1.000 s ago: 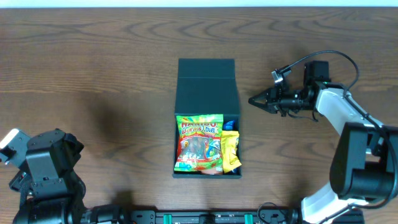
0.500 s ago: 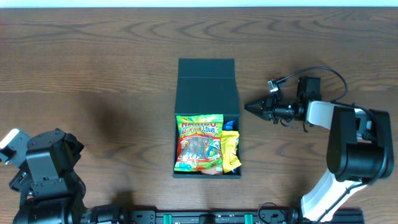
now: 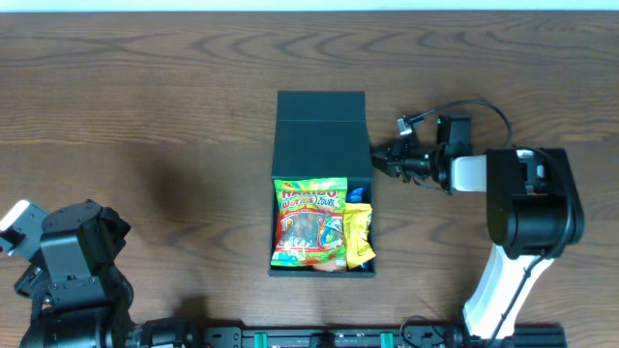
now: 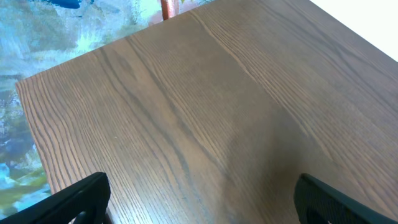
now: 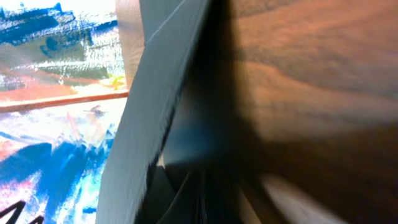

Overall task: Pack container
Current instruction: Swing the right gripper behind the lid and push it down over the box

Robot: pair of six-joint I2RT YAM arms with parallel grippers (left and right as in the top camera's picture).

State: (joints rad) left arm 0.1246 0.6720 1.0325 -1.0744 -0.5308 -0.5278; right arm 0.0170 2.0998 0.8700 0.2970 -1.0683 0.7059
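Note:
The container (image 3: 321, 135) is a dark teal box in the middle of the table, its flap lid lying open towards the far side. A Haribo packet (image 3: 309, 222), a yellow packet (image 3: 358, 235) and a blue item (image 3: 359, 194) lie in the tray. My right gripper (image 3: 377, 160) is shut, with its tip at the container's right edge where the lid meets the tray. In the right wrist view the shut fingertips (image 5: 202, 186) sit against the teal wall (image 5: 155, 93). My left gripper (image 4: 199, 199) is open over bare wood, with nothing between its fingers (image 4: 81, 196).
The left arm (image 3: 73, 261) rests at the table's near left corner. The right arm's white link (image 3: 503, 280) runs down the near right side. A paint-splashed floor (image 4: 37, 37) shows beyond the table edge.
My right gripper, still shut, has moved left across the wood until its tip reached the container's right edge. The left arm and the packets have not moved.

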